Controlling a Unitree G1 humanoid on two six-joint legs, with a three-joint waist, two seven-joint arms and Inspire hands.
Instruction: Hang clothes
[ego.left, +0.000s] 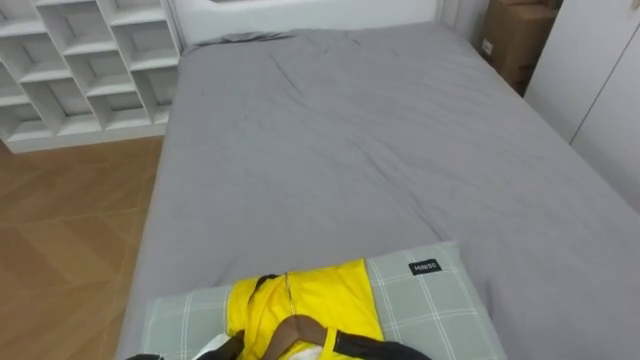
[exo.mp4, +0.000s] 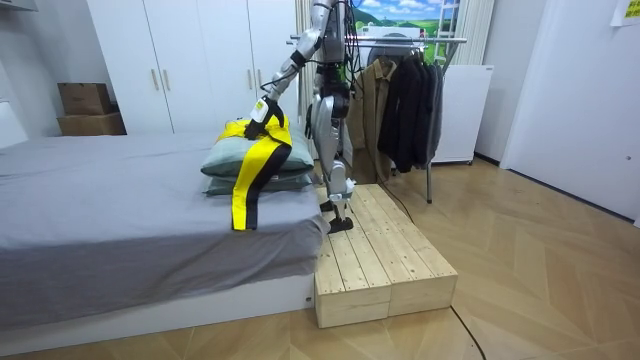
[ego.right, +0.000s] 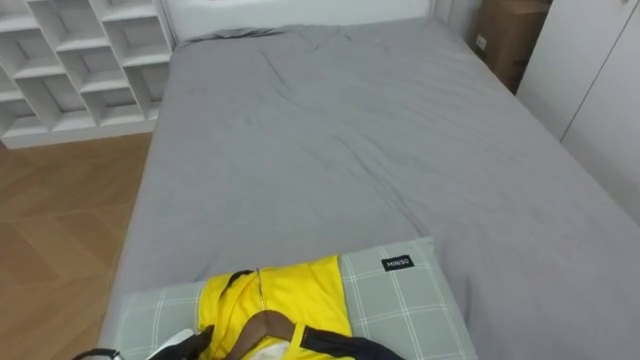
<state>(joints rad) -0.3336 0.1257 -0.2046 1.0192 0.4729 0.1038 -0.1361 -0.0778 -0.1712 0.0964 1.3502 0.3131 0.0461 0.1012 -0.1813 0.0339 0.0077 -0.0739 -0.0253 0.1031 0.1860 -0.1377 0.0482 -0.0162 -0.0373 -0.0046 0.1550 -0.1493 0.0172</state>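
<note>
The yellow garment (ego.left: 305, 300) lies bunched on a checked pillow (ego.left: 430, 300) at the near end of the bed (ego.left: 350, 140), with a wooden hanger (ego.left: 290, 335) tucked into its collar. In the room view a long yellow-and-black tail hangs over the pillow's side onto the bed. My left hand (exo.mp4: 262, 108) is at the top of the heap, but the fingers are not round the hanger, and I cannot tell whether they are round the cloth or nothing. My main worry is lifting on a poor hold: if I grip cloth and not the hanger, the hanger could slide out. The hanging tail could also pull the garment off one shoulder. The cloth sits deep in the soft pillow, so a lift might drag the pillow towards the edge. The clothes rack (exo.mp4: 420, 40) is behind me and already crowded with dark coats (exo.mp4: 405, 100), so finding a free stretch of rail may be awkward. I am standing on a raised wooden platform (exo.mp4: 375, 250), so turning towards the rack means watching its edge. The white shelf unit (ego.left: 80, 70), the cardboard box (ego.left: 515, 35) and the wardrobe (ego.left: 600, 80) are well apart from the work.
</note>
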